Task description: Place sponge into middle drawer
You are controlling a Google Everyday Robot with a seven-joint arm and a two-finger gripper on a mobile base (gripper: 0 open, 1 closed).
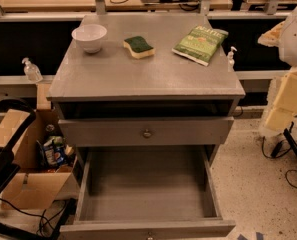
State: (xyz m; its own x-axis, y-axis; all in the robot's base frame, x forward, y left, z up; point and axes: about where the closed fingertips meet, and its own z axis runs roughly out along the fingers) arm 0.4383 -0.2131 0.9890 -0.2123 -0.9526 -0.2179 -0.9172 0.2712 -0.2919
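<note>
The sponge (138, 47), pale yellow with a dark green face up, lies on the grey cabinet top (138, 76), at the back middle. It sits between a white bowl (89, 37) and a green snack bag (200, 44). The middle drawer (148, 186) is pulled wide open below and its grey box interior holds nothing. My arm stands at the right edge of the view, with the gripper (271, 35) higher than the cabinet top, well to the right of the sponge and apart from it. It holds nothing that I can see.
The drawer front with a round metal knob (147, 133) is above the open drawer. A small pump bottle (231, 57) stands at the cabinet's right rear corner. An open cardboard box (33, 154) with packets is on the floor at the left. Cables (283, 154) lie on the floor at the right.
</note>
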